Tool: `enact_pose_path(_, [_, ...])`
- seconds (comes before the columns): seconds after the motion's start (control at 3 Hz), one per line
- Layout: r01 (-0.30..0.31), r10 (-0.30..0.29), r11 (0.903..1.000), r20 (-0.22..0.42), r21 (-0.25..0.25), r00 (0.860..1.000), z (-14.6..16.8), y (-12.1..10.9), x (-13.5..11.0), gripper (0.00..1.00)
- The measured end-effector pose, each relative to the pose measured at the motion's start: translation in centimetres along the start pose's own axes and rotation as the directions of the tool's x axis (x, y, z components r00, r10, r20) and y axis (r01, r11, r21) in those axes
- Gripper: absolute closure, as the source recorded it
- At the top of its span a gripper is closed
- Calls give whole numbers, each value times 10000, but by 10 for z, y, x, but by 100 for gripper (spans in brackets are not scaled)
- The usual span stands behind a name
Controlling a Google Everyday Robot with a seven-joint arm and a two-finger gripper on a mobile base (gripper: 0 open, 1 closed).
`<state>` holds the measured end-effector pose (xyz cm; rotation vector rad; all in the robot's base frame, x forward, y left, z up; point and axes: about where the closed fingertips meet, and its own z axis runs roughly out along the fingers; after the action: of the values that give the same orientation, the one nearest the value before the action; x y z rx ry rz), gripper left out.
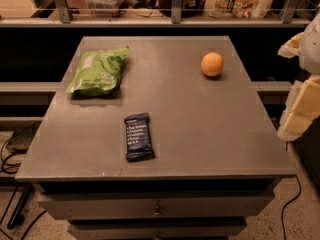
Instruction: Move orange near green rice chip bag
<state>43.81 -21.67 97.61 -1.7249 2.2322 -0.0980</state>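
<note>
The orange (212, 64) is a small round fruit on the far right part of the grey table top (200, 134). The green rice chip bag (97, 71) is a puffy light-green bag with a pale patch, lying on the far left part of the table. The two are well apart, with the width of the table between them. My gripper (301, 101) is pale cream and white and hangs at the right edge of the view, beyond the table's right edge. It is to the right of the orange, nearer the camera, and holds nothing that I can see.
A flat dark blue wrapped bar (138, 136) lies near the table's front middle. A shelf (175, 19) with packaged goods runs behind the table. Drawers (157, 209) sit below the table top. Cables (10, 154) lie on the floor at the left.
</note>
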Motion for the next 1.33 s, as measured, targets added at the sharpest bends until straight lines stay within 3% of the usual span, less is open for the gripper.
enact_pose_path(0.33, [1, -1, 10000, 2, 2, 10000, 0, 0, 0, 0])
enact_pose_path(0.67, [209, -224, 9996, 963, 165, 9951, -3, -7, -6, 0])
enact_pose_path(1.0, [474, -611, 9971, 2572, 594, 9644, -6, -29, -21, 0])
enact_pose_path(1.33, [443, -874, 9920, 3908, 1181, 9163, -3, -72, -45, 0])
